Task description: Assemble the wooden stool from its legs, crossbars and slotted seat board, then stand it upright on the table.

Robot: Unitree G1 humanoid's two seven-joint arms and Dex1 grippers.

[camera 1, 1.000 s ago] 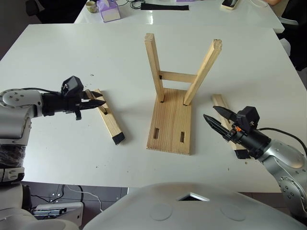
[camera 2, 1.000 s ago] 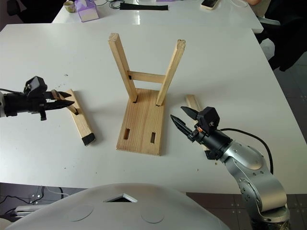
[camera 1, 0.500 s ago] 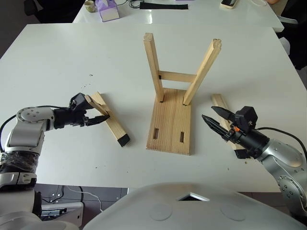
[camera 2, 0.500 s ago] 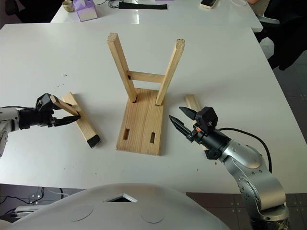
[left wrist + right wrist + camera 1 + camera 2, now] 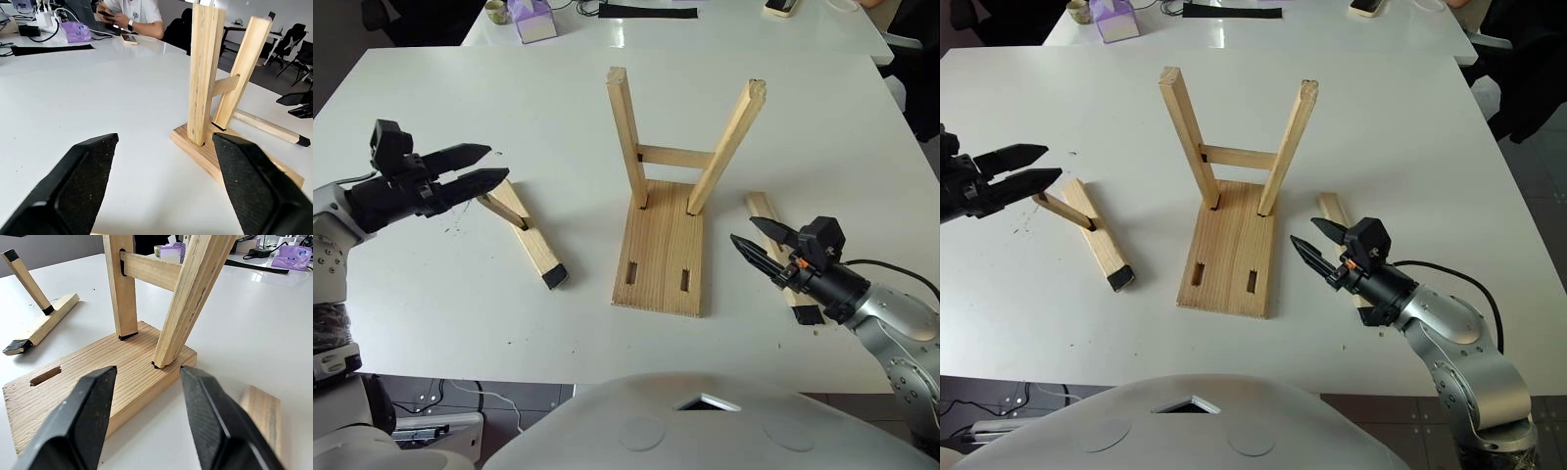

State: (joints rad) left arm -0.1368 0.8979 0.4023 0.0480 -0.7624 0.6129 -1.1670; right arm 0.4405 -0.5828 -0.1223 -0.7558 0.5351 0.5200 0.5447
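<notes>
Two legs [image 5: 628, 137] joined by a crossbar [image 5: 675, 156] stand in the far slots of the seat board [image 5: 658, 257], which lies flat in the middle of the white surface [image 5: 431, 323]. Off to the left lies a loose leg [image 5: 536, 250] with a second crossbar [image 5: 502, 211] sticking out. The left end effector [image 5: 475, 166] hovers near that piece's far end, fingers spread apart, gripping nothing. The right end effector [image 5: 742, 230] is likewise spread wide, over the last leg [image 5: 762, 208] beside the board.
</notes>
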